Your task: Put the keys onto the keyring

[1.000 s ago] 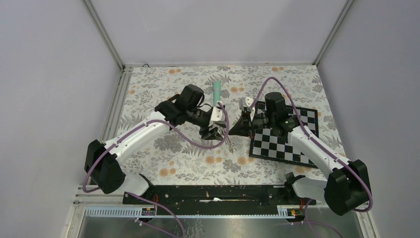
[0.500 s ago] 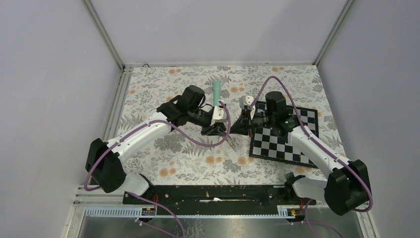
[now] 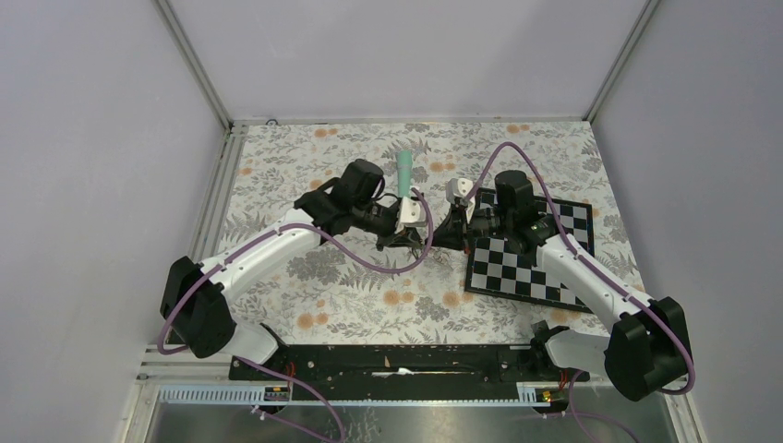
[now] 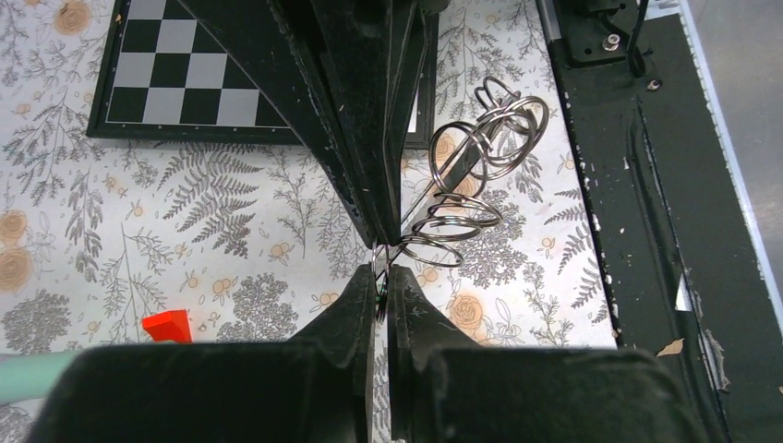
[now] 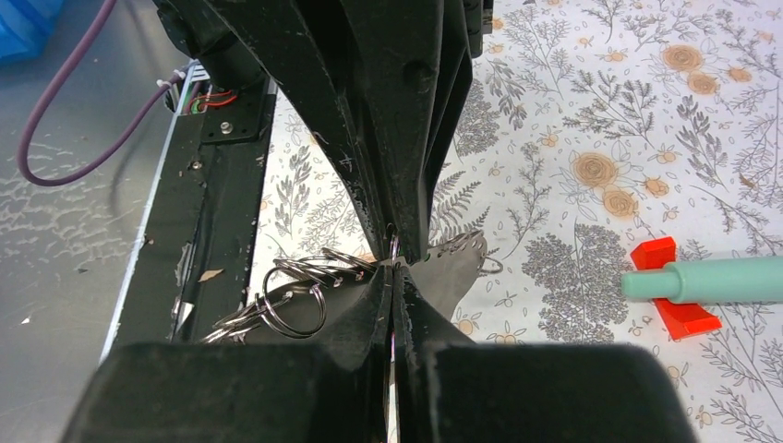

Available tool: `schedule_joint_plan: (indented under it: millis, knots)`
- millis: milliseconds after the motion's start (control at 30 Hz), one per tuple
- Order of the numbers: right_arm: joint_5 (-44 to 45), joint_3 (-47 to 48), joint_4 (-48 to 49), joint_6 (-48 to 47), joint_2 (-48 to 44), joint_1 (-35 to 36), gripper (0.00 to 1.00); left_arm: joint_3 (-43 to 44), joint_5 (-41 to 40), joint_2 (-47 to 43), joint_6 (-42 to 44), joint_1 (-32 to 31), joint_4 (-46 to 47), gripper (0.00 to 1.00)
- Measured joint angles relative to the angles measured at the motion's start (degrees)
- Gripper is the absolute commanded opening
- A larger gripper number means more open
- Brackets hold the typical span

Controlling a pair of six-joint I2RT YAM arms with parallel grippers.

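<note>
The left gripper [image 4: 380, 288] is clamped shut on a thin wire of the keyring [image 4: 459, 221], whose bunched rings hang just right of its tips, above the desk [image 4: 212, 221]. Meeting it tip to tip, the right gripper [image 5: 392, 277] is closed too. A toothed key [image 5: 454, 261] sits just beside its tips; whether it is pinched, I cannot tell.

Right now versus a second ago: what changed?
The left gripper closed its jaws; it and the right gripper still meet tip to tip, both now shut. The keyring dangling at their tips shifted right, toward the chessboard. Teal stick and chessboard unchanged.
</note>
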Motion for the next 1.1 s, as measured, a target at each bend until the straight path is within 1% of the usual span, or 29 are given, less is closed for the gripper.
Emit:
schedule_joint_plan:
  millis: [67, 300, 400, 500, 567, 767, 933, 1100]
  knots:
    - [0.39, -0.13, 0.15, -0.46, 0.0, 0.0, 0.0, 0.22, -1.03, 0.0, 0.44, -0.26, -0.22, 0.1]
    - [1.29, -1.07, 1.07, -1.95, 0.0, 0.11, 0.0, 3.1, -5.44, 1.42, 2.62, -1.81, -4.11, 0.13]
    - [1.51, -1.33, 1.05, -2.49, 0.0, 0.24, 0.0, 3.56, -6.43, 1.88, 3.17, -2.08, -4.85, 0.18]
    - [1.57, -1.57, 1.01, -2.75, 0.02, 0.24, 0.0, 3.65, -7.3, 1.88, 3.76, -2.05, -5.05, 0.25]
    - [1.7, -1.7, 0.98, -2.84, 0.02, 0.26, 0.0, 3.65, -7.78, 1.88, 4.04, -2.05, -5.18, 0.26]
    - [1.92, -1.84, 0.98, -2.73, 0.02, 0.28, 0.0, 3.65, -8.85, 1.88, 4.35, -2.05, -5.22, 0.25]
    - [2.14, -1.92, 1.14, -2.43, 0.02, 0.28, 0.0, 3.63, -8.92, 1.88, 4.94, -2.05, -5.22, 0.2]
    - [2.47, -2.25, 1.68, -2.21, 0.02, 0.28, 0.0, 3.45, -8.85, 1.84, 5.22, -2.05, -5.29, 0.11]
